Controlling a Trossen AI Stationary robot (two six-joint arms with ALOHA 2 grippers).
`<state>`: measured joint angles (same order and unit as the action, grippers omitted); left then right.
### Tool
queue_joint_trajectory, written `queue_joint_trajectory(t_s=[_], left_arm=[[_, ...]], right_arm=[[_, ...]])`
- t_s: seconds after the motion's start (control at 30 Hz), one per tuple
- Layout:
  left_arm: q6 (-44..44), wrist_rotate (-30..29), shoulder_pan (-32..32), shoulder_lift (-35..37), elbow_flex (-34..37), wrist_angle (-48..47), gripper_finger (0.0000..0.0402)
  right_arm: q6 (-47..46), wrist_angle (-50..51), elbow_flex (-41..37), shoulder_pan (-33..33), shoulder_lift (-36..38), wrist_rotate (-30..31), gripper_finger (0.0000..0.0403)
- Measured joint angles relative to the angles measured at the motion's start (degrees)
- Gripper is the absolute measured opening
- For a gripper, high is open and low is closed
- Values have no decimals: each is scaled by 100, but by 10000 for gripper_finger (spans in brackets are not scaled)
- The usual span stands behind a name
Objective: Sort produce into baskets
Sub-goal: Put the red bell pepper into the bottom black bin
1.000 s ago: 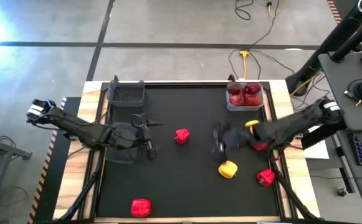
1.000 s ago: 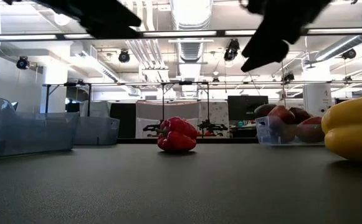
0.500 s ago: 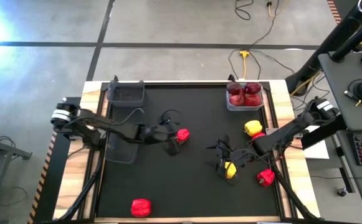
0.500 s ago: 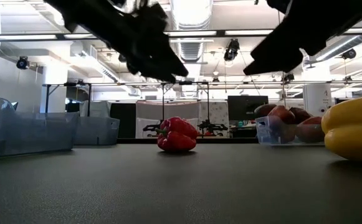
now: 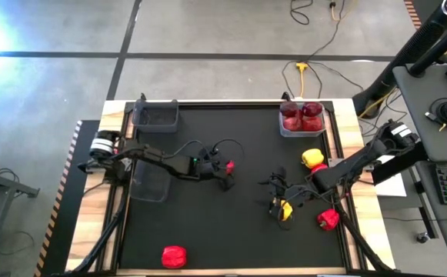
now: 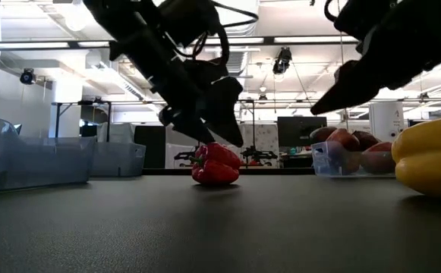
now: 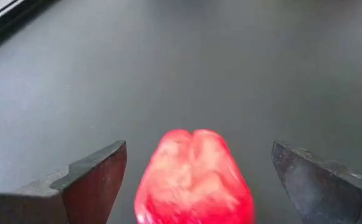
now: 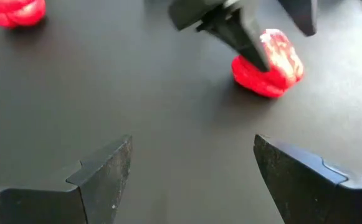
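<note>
Baskets first, from the left of the high view: a dark smoky bin (image 5: pixel 155 115) sits at the upper left of the black mat (image 5: pixel 231 231), a second see-through bin (image 5: pixel 150 183) lies below it at the mat's left edge, and a clear bin (image 5: pixel 303 119) at the upper right holds dark maroon fruits (image 5: pixel 301 116).

Left of centre, the left gripper (image 5: pixel 225 175) hangs over a red pepper (image 5: pixel 228 165). In the left wrist view that pepper (image 7: pixel 194 177) lies between the two spread fingers (image 7: pixel 96 180), with a gap on each side, so it is not grasped. In the low view the gripper (image 6: pixel 212 121) comes down just above the pepper (image 6: pixel 216 164).

Right of centre, the right gripper (image 5: pixel 278 204) stands released over a yellow pepper (image 5: pixel 285 209); whether its fingers touch that pepper cannot be told. Another yellow pepper (image 5: pixel 311 158) lies above it, and a red pepper (image 5: pixel 328 220) at the lower right.

One more red pepper (image 5: pixel 174 256) rests near the mat's bottom edge.
</note>
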<state>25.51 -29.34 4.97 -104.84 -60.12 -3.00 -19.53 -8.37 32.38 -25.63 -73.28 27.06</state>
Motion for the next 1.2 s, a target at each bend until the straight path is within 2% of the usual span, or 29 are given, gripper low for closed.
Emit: queue_joint_trajectory(t_s=[0.47,0.73,0.9,0.97,1.07,1.2], left_arm=[[311,164,-107,-390,175,37,376],[418,269,-107,-689,175,481,294],[328,46,159,-165,177,233,251],[319,-195,385,264,160,-217,251],[675,-578,739,978,164,-1583,258],[1983,-763,1195,2044,167,-3893,267]], right_arm=[[-144,-60,-48,0,0,-3,325],[-105,-121,-50,0,0,-3,325],[-105,-117,-49,0,0,-3,325],[-108,-118,-50,-1,0,-3,325],[-219,-117,-61,-29,0,-6,325],[-279,-118,-79,-128,0,-6,325]])
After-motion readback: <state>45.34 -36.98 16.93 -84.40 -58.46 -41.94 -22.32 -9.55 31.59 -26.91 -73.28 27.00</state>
